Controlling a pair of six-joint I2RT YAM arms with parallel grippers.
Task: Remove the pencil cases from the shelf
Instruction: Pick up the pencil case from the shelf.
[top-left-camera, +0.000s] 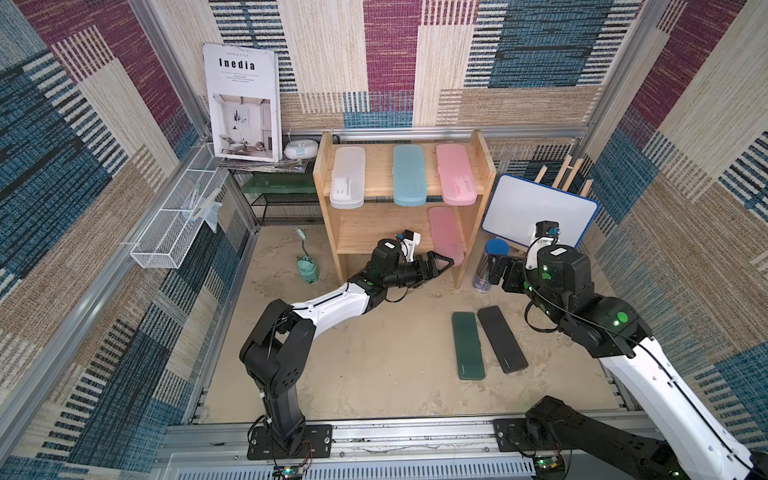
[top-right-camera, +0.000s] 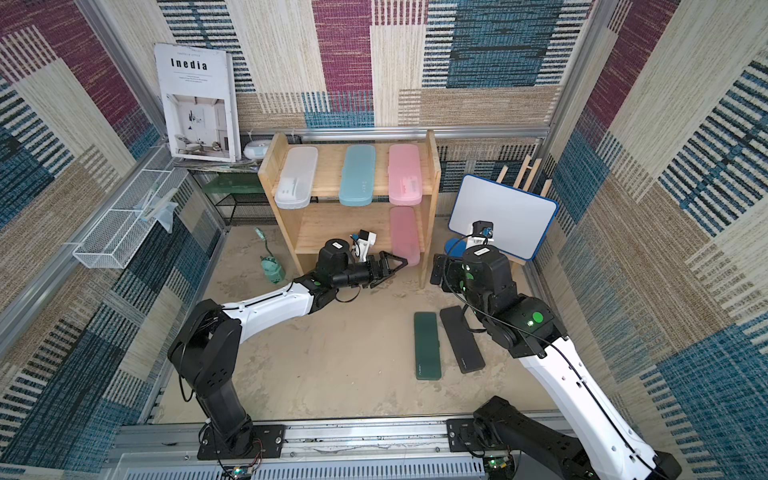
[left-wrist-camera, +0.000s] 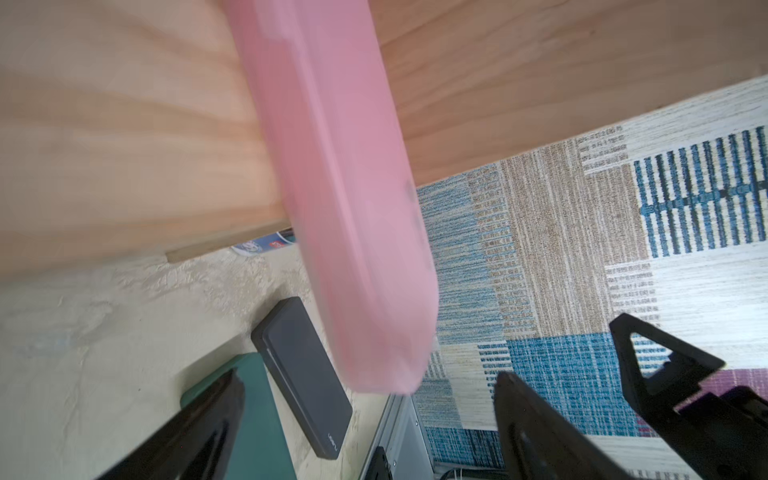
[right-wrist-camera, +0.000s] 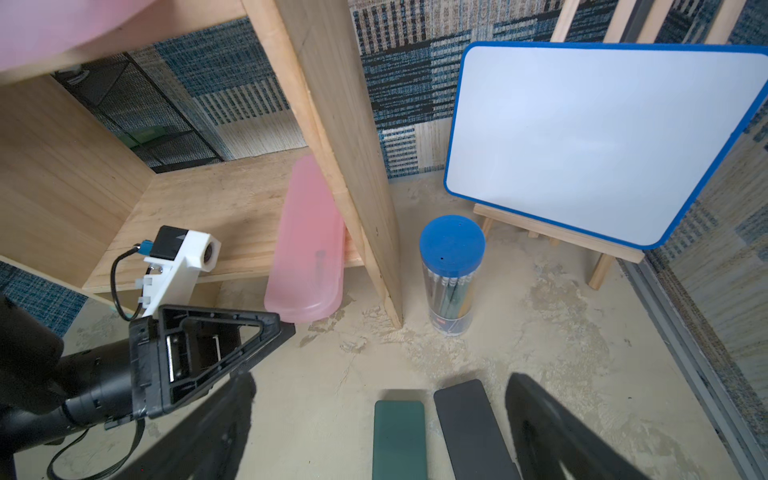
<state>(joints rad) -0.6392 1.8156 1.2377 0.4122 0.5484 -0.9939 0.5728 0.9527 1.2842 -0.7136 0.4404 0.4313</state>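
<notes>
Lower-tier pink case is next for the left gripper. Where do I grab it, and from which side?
Take the front end of the lower pink case, which overhangs the front edge of the shelf. Come in from the left with the open left gripper. One long edge lies close along the side panel, so a sideways pinch looks blocked; closing on its flat faces is probably best.

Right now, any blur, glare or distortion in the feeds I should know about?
Left wrist view: the lower pink case and shelf wood are smeared, the black case is crisper. Right wrist view: sharp, only the right fingers close to the lens and the pink patch in the top-left corner are soft; whiteboard evenly lit, no hot spot. Both top views: sharp, wide-angle bowing at the walls.
</notes>
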